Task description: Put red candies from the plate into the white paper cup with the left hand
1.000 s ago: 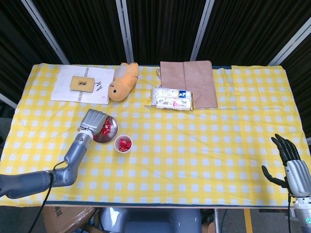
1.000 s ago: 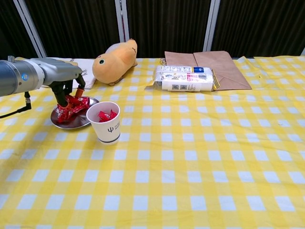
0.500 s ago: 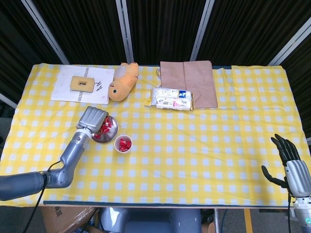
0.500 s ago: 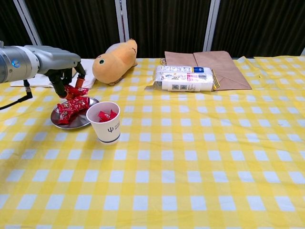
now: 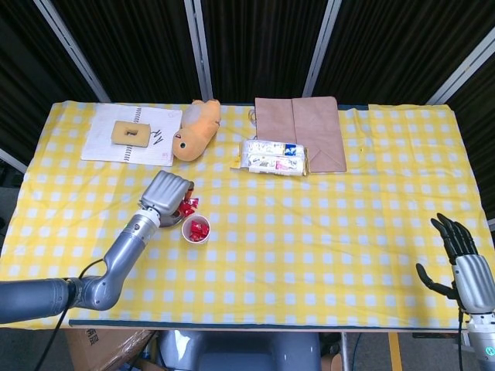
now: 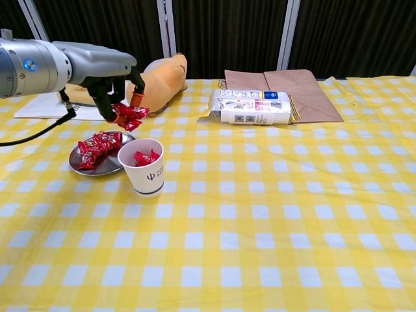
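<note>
The table [image 5: 325,232] is covered by a yellow and white checked cloth. A brown paper bag [image 5: 300,131] lies flat at the far side, with a white packet [image 5: 274,157] just in front of it, overlapping its near edge. A notebook [image 5: 130,134] sits at the far left, and a block with a hole [image 5: 130,132] rests on it. An orange plush toy [image 5: 195,128] lies between the notebook and the bag.

The left hand [image 6: 116,91] is raised above the plate [image 6: 114,162] and pinches red candies [image 6: 129,115] between its fingertips, clear of the plate and up-left of the cup. More red candies [image 6: 96,144] lie heaped on the plate. The white paper cup [image 6: 143,168] stands upright just beside the plate, on its right, with red candies [image 6: 144,157] inside.

The right hand [image 5: 458,249] is at the near right edge of the table, fingers spread, holding nothing.
</note>
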